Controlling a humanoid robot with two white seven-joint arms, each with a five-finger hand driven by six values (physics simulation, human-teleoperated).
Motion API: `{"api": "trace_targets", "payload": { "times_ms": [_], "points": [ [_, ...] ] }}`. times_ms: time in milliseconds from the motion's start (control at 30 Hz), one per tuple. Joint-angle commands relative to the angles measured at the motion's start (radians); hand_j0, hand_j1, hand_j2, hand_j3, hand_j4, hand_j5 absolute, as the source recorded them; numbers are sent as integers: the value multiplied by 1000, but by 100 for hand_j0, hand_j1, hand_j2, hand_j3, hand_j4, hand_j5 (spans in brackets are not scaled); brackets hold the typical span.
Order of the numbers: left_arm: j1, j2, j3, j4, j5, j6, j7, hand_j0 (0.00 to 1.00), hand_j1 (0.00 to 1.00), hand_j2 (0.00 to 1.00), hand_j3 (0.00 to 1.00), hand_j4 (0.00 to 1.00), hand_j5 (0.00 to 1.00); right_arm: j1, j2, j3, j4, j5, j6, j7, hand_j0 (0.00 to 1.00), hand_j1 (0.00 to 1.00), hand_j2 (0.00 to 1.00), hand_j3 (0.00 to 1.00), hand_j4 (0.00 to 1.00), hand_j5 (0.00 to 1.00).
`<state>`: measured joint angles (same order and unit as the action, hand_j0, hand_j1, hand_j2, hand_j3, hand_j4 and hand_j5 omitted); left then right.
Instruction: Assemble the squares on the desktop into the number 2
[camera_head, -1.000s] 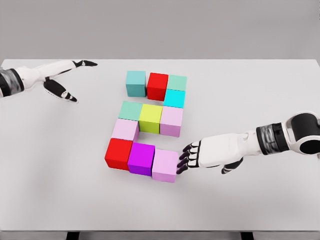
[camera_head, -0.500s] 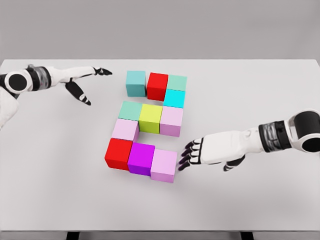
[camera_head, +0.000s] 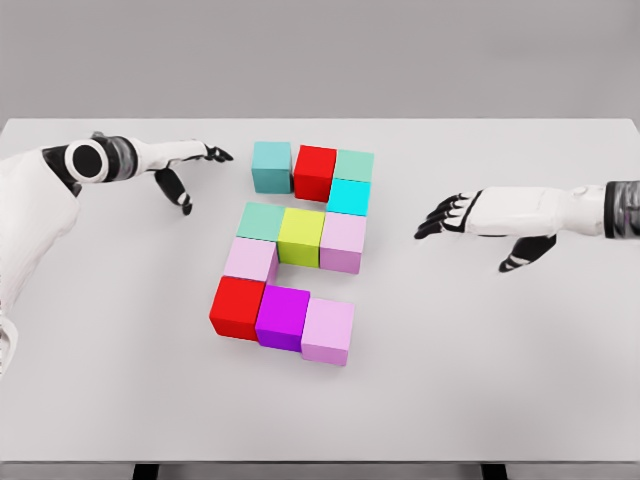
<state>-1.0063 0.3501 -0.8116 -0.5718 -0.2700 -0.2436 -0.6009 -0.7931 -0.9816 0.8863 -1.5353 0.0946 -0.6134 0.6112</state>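
Note:
Coloured cubes form a 2 shape on the white table (camera_head: 480, 380). The top row has a teal cube (camera_head: 271, 166), a red cube (camera_head: 315, 171) and a green cube (camera_head: 354, 164), with a cyan cube (camera_head: 349, 197) below the green one. The middle row holds a green cube (camera_head: 261, 220), a yellow-green cube (camera_head: 301, 236) and a pink cube (camera_head: 343, 243). A pale pink cube (camera_head: 250, 259) sits under the row's left end. The bottom row is red (camera_head: 237, 307), purple (camera_head: 282, 317) and lilac (camera_head: 329, 331). My left hand (camera_head: 205, 160) hovers open, left of the teal cube. Off to the right of the pink cube, my right hand (camera_head: 445, 214) is open and holds nothing.
The table's front edge runs along the bottom of the view, its far edge behind the cubes. Nothing else stands on the table besides the cubes.
My right hand has left the lilac cube, rising and moving back to the right. My left hand has reached further right toward the teal cube. The cubes have not moved.

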Motion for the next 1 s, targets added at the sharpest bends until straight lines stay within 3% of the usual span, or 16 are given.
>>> {"api": "trace_targets", "payload": {
  "times_ms": [0, 133, 300, 967],
  "points": [
    [2, -17, -12, 0, -23, 18, -10, 100, 100, 100, 100, 100, 100, -5, -8, -23, 11, -26, 3, 0, 100, 100, 100, 100, 100, 100],
    [-20, 0, -9, -17, -6, -9, -10, 100, 100, 100, 100, 100, 100, 3, -11, -64, 12, -29, 3, 0, 100, 100, 100, 100, 100, 100],
    [-29, 67, -9, -25, 101, -163, -10, 100, 100, 100, 100, 100, 100, 12, -12, -67, 18, -29, 3, 0, 100, 100, 100, 100, 100, 100],
    [-20, 53, -57, -74, 92, -264, -10, 100, 100, 100, 100, 100, 100, 14, -14, -79, 18, -27, 3, 0, 100, 100, 100, 100, 100, 100]
  ]
}}
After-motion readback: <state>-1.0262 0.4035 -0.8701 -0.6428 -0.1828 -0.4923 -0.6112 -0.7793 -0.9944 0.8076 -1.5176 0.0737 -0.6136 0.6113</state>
